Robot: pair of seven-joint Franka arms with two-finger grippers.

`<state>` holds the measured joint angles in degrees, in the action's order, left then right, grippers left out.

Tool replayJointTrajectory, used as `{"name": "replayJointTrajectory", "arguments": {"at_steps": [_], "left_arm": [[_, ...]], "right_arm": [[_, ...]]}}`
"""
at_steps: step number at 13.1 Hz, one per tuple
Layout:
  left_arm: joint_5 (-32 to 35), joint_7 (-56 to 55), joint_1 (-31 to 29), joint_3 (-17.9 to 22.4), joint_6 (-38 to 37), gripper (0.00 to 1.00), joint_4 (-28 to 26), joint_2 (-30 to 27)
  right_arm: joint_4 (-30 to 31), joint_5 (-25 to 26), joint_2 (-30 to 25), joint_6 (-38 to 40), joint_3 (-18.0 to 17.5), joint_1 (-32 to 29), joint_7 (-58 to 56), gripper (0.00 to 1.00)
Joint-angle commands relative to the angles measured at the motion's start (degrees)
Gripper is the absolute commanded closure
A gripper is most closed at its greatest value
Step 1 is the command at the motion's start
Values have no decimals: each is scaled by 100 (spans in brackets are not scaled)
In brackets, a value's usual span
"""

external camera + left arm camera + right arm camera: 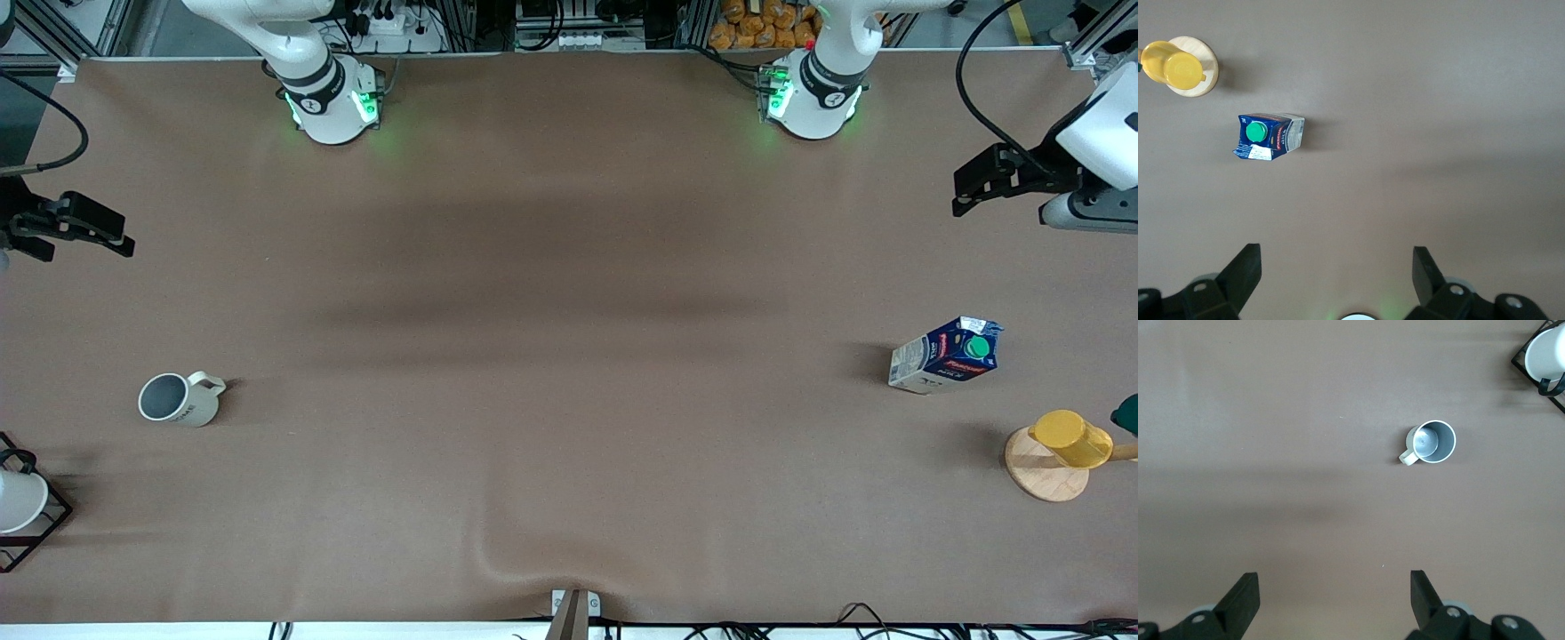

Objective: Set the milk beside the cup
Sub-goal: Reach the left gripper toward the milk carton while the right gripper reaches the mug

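The milk carton (946, 356) stands on the brown table (569, 267) toward the left arm's end, dark blue above a white lower part, with a red logo band and a round green cap (978, 347). It stands alone, nothing touching it. Near the milk carton, nearer to the front camera and closer to the table's end, a yellow cup (1071, 438) hangs on a wooden mug stand with a round base; the two are apart from the carton.

The cream-white mug (178, 399) is well apart from the milk carton, toward the right arm's end of the table, upright, its grey-blue inside showing and its small squared handle turned toward the carton's end. Farther still from the carton, at the table's edge, a plain white cup (18, 500) sits in a black wire rack (40, 524).

The left gripper (965, 197) hangs over the table's end, above bare cloth, clear of the milk carton, its fingers (1245, 270) spread wide and holding nothing. The right gripper (116, 238) hangs over the mug's end of the table, fingers (1245, 593) likewise wide apart and empty. Both arms wait.
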<state>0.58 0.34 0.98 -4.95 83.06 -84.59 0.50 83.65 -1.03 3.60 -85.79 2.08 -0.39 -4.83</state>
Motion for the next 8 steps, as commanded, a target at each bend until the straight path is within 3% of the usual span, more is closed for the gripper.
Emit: {"name": "replayJointTrajectory", "arguments": {"at_steps": [1, 8], "left_arm": [[30, -51, -27, 3, 35, 0, -66, -94], [30, -69, -141, 38, 0, 0, -75, -129]], "right_arm": [[55, -28, -114, -43, 2, -40, 0, 0], [64, -37, -97, -78, 3, -40, 0, 0]]}}
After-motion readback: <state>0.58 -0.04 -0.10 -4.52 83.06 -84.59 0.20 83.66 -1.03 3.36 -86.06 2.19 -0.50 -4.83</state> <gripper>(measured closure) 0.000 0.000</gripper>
